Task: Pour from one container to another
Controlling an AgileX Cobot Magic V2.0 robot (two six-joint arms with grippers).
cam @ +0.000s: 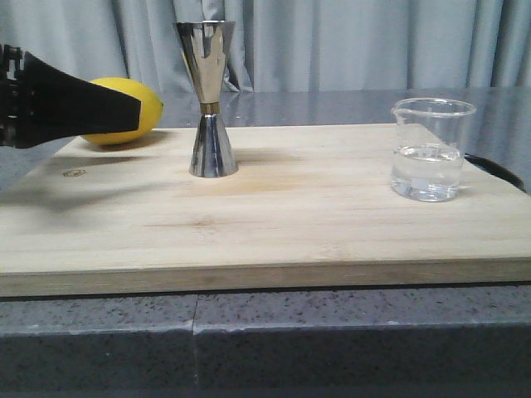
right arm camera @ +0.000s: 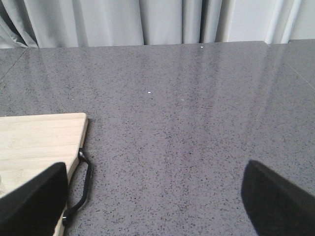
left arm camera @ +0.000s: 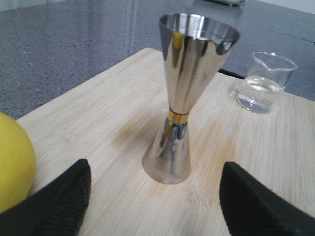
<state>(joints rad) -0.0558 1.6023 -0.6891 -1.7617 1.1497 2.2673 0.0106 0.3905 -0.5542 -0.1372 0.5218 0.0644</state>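
grey curtain behind, wood board (cam: 274,220) on table. left gripper (left arm camera: 152,196) spread wide, empty, facing jigger (cam: 207,99) to grab it. beaker (cam: 428,149) with water waits far right. right gripper (right arm camera: 152,196) spread wide, empty.

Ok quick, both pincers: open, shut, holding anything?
Left pincer: open, empty, jigger ahead between its fingers, untouched.
Right pincer: open, empty, over the bare counter beside the board.
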